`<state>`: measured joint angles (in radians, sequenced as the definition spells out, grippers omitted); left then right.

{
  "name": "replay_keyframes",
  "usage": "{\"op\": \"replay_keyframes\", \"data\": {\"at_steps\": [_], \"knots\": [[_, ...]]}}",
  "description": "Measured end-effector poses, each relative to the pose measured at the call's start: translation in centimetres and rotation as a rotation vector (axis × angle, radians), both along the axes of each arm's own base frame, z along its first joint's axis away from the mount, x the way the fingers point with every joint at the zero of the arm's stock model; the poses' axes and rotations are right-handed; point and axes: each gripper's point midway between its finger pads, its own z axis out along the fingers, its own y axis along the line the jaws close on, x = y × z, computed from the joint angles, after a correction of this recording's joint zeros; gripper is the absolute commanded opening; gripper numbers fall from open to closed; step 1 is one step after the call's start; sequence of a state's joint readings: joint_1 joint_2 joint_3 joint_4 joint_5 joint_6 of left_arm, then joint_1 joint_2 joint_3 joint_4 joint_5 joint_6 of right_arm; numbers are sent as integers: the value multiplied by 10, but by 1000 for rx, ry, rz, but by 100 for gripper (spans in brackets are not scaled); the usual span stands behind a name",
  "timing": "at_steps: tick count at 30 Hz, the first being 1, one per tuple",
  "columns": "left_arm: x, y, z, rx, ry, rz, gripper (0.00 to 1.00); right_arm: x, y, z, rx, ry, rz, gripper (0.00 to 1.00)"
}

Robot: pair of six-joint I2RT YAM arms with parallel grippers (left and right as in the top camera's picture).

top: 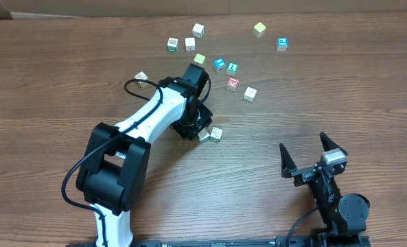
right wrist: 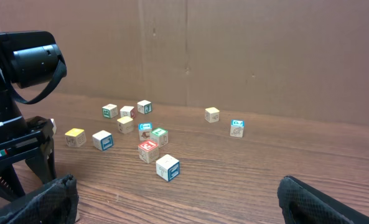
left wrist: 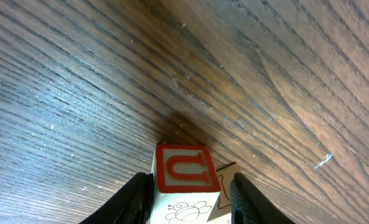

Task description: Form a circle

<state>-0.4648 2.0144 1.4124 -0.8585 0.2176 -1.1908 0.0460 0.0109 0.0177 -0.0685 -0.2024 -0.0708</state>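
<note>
Wood, cream, printed: entry for the red-lettered cube point(left wrist: 183, 171), a small picture block with a red-framed letter on one face and a line drawing on the adjoining face. The left gripper point(left wrist: 187, 196) is loosely around it, with dark fingers point(left wrist: 134, 199) at two opposite sides and a gap on the right. It rests on the table point(top: 66, 68). A neighbour cube point(top: 217, 133) sits just beside the red-lettered cube; the two of them are all that can be read of the circle point(top: 212, 134), which looks barely begun. Loose cubes point(top: 232, 84) lie scattered beyond the red-lettered cube, on the side away from the arm bases. They include red-, blue- and green-faced blocks and a couple of plain yellow ones. The right gripper point(top: 311, 165) stands well apart from the red-lettered cube, back near its own base, with its jaws spread wide and nothing between them. Handling, as a judgement: the block is probably light, rigid and hard-edged, not fragile, with smooth printed faces that may slip under a skewed pinch. It is best taken square across two opposite flat faces and centred — a hold on corners or edges would likely let it twist. Such a piece should slide easily on the wood grain, so setting it down close to the neighbour cube risks nudging that one out of place.
</note>
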Motion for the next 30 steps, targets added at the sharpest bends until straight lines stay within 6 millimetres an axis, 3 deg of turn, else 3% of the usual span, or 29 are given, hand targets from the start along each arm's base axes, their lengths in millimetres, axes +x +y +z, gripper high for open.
{"op": "replay_keyframes", "data": {"at_steps": [19,26,30], "knots": [[2,-1,0,-3,-11,-15,42,0,0,0,0,0,0,100],[3,1,0,-4,-11,-13,49,0,0,0,-1,0,0,100],[17,10,7,-17,-34,11,57,0,0,0,0,0,0,100]]}}
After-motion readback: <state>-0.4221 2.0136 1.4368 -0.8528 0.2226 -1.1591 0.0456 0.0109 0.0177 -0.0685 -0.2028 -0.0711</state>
